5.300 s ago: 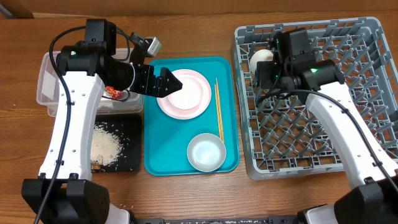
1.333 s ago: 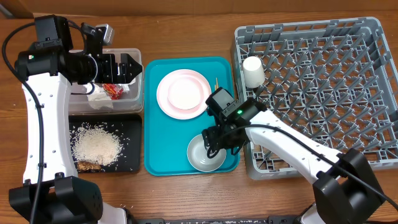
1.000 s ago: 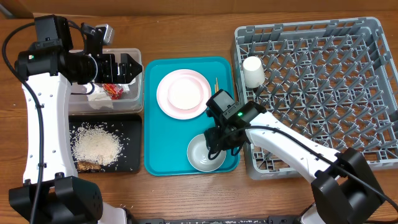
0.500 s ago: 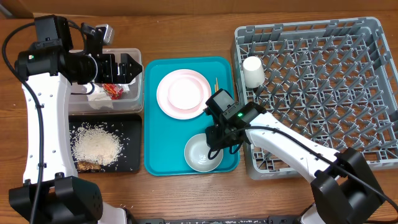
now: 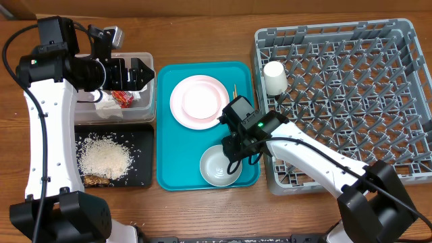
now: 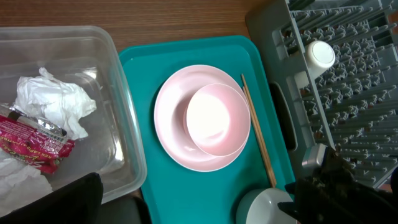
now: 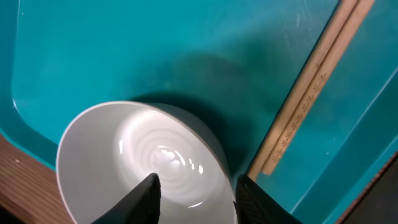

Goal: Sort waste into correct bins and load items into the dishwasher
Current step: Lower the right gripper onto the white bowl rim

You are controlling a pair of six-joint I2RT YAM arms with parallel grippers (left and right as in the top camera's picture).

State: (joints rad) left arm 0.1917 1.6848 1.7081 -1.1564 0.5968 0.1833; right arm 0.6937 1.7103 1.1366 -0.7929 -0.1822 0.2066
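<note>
The white bowl (image 5: 219, 165) sits on the teal tray (image 5: 175, 152), beside the chopsticks (image 7: 311, 93). The right gripper (image 7: 198, 185) holds its jaws apart, one inside the rim, one outside. The left gripper (image 5: 145, 73) hangs with jaws wide apart. The bowl looks stiff, smooth and breakable, so a firm pinch on the rim seems best.

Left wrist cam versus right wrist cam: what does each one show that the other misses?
Only the left wrist view: the clear tub holding napkins and a red wrapper, the pink plate with a pink bowl on it, and the cup in the grey rack. Only the right wrist view: the right gripper straddling the rim of the white bowl, one finger inside, one outside. Both: that white bowl, the chopsticks and the teal tray.
</note>
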